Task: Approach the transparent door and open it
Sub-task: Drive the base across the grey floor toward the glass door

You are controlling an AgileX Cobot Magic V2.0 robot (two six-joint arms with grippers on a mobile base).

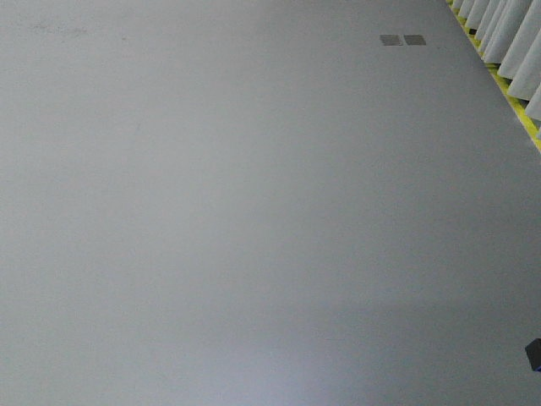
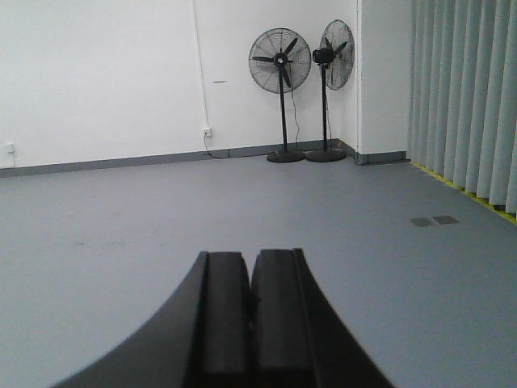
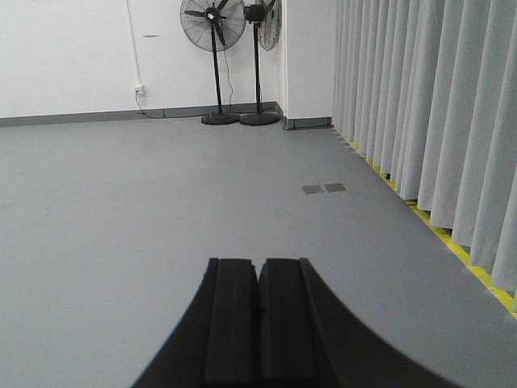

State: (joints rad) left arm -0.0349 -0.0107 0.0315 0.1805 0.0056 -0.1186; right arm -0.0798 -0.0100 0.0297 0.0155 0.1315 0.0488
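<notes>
The transparent door is out of view in every frame. My left gripper (image 2: 250, 257) is shut, its two black fingers pressed together with nothing between them, held level above grey floor. My right gripper (image 3: 258, 263) is likewise shut and empty, pointing across the same floor. In the front view neither gripper shows; only a small dark corner of the robot (image 1: 533, 353) sits at the lower right edge.
Grey floor (image 1: 254, 211) fills the front view. Pale curtains (image 3: 420, 105) over a yellow floor strip (image 3: 452, 242) run along the right. Two pedestal fans (image 2: 283, 97) stand at the far white wall (image 2: 97, 73) by a corner pillar. Two floor plates (image 3: 323, 188) lie ahead.
</notes>
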